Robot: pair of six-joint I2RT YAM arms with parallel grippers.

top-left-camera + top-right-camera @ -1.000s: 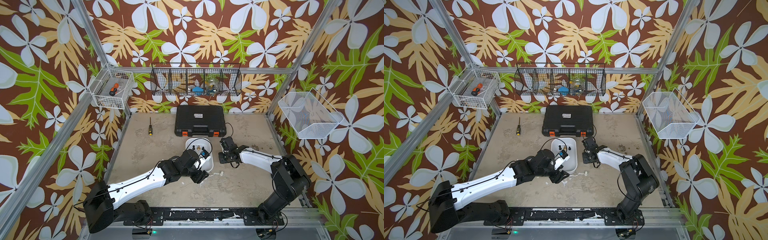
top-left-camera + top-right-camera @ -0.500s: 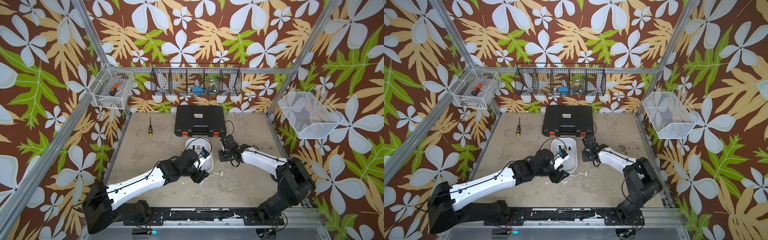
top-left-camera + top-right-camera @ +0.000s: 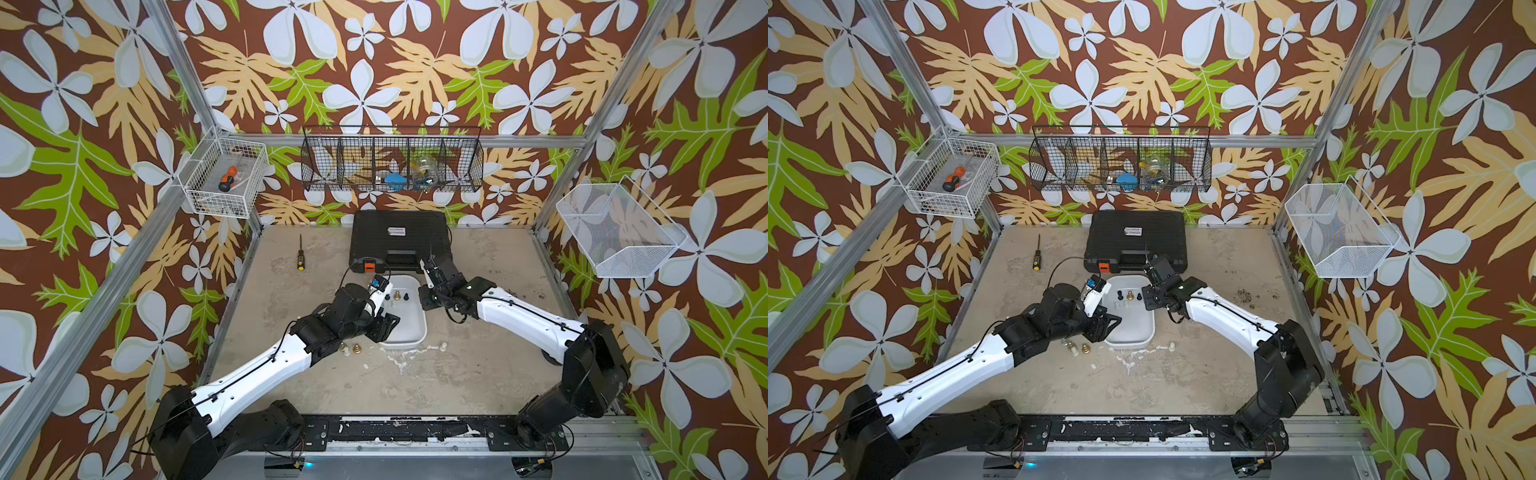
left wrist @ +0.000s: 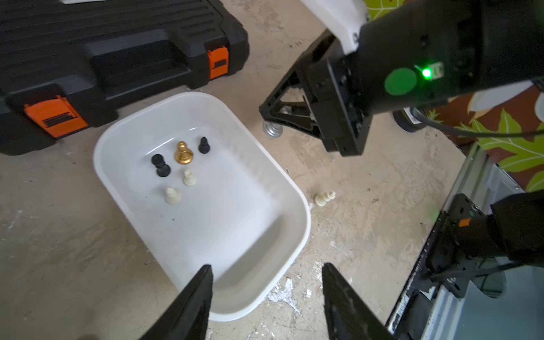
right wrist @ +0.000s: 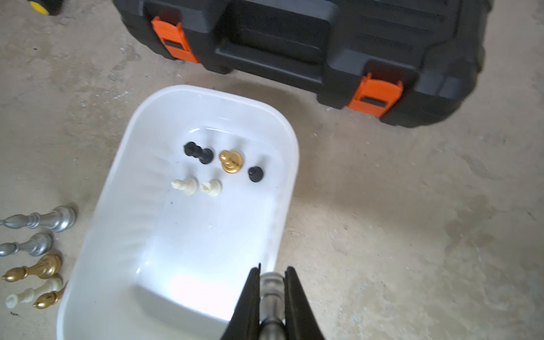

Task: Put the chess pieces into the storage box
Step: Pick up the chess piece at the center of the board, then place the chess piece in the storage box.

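Five chess pieces (image 4: 184, 153) stand in the storage box (image 5: 117, 206); the right gripper (image 5: 272, 272), clamped on a silver piece (image 5: 271, 291), is at its rim. The left gripper (image 4: 267, 268) hangs half open and empty; about six more lie on the table (image 3: 478, 374).

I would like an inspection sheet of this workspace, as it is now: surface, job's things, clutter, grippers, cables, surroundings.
Surface: beige tabletop, white scuffs near the box.
Job's things: storage box holds five chess pieces, two black, one gold, two cream; one cream piece and a silver, gold and cream group are on the table.
Clutter: black toolcase, screwdriver.
Grippers: left gripper open, empty, over the box's near rim; right gripper shut on a silver piece.
Cables: black cable loop at the left wrist.
Surroundings: three wire baskets on floral walls.
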